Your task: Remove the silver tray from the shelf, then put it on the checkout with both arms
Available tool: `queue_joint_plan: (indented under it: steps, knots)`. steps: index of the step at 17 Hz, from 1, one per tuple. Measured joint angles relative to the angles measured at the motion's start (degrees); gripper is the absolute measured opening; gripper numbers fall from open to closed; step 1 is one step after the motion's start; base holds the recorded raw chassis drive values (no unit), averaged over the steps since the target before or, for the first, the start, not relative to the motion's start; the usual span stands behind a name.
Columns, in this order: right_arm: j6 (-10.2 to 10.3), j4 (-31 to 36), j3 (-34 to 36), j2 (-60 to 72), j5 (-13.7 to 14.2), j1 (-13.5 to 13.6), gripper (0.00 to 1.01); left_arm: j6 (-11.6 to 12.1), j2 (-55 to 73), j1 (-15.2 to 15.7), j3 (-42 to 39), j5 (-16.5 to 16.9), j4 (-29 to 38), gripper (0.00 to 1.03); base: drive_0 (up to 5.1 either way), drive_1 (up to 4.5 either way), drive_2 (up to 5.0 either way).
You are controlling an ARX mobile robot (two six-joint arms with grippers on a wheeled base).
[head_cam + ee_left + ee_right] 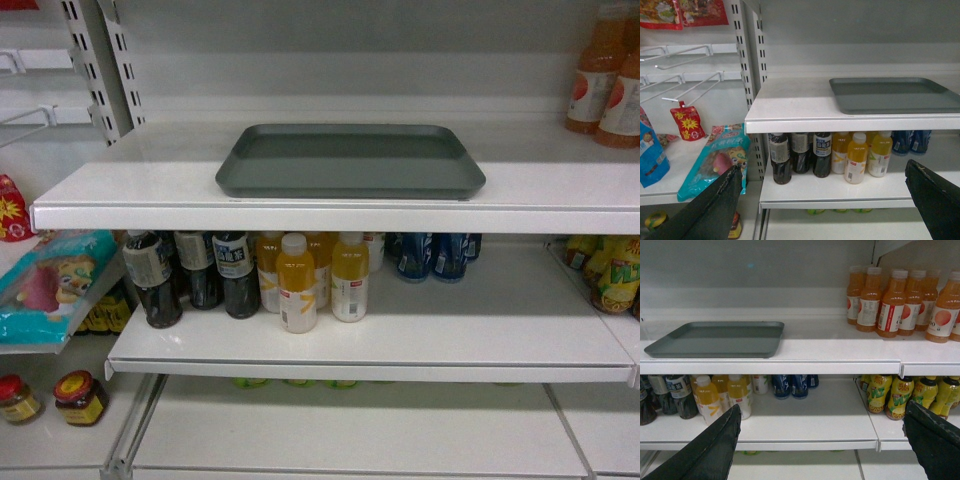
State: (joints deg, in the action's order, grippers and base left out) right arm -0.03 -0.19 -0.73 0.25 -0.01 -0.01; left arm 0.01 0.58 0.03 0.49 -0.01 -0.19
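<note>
1. The shelf (560,185) is a long white board with a thin front lip, spanning the head view in front of a white back panel.
2. The silver tray (350,160) lies flat on that shelf, slightly left of its middle, its near rim just behind the front lip. Nothing touches it.
3. On the lower board, dark bottles (185,270) stand left of yellow juice bottles (315,275), with blue cans (430,255) farther right.
4. Orange bottles (900,302) stand on the shelf's right end, well apart from the tray.
5. Snack bags (715,160) lie on a side board to the left.
6. The left tool (825,210) points level at the shelving, below the tray's height; its black fingers (715,205) sit at the bottom corners of the wrist view, spread wide and holding nothing.
7. The right tool (822,447) is posed likewise, low and facing the lower board, its fingers (932,440) spread wide and bare.
8. Neither arm appears in the head view.
</note>
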Motion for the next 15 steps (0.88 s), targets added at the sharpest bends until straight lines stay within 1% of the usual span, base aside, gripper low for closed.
queue_joint_plan:
  steps: [4, 5, 15]
  knots:
    - [0.0, 0.0, 0.0, 0.0, 0.0, 0.0, 0.98, 0.0, 0.0, 0.0, 0.0, 0.0, 0.0, 0.98, 0.0, 0.0, 0.0]
    - [0.0, 0.0, 0.0, 0.0, 0.0, 0.0, 0.98, 0.0, 0.0, 0.0, 0.0, 0.0, 0.0, 0.98, 0.0, 2.9, -2.9]
    - [0.0, -0.1, 0.0, 0.0, 0.0, 0.0, 0.98, 0.0, 0.0, 0.0, 0.0, 0.0, 0.0, 0.98, 0.0, 4.35, -4.3]
